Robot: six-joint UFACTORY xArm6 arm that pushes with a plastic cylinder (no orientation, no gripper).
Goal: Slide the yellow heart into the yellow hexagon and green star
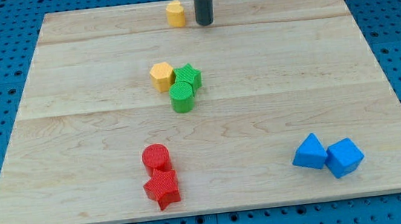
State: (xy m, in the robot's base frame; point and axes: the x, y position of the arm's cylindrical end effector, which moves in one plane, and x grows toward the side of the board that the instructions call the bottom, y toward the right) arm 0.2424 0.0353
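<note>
The yellow heart (175, 14) sits near the view's top edge of the wooden board, a little left of centre. My tip (206, 23) stands just to its right, a small gap apart. The yellow hexagon (162, 76) lies near the middle of the board, touching the green star (188, 77) on its right. A green cylinder (182, 97) sits just below them, touching the star.
A red cylinder (156, 158) and a red star (162, 190) sit together at the view's bottom, left of centre. Two blue blocks (311, 152) (344, 158) lie at the bottom right. The wooden board (99, 137) is ringed by blue pegboard.
</note>
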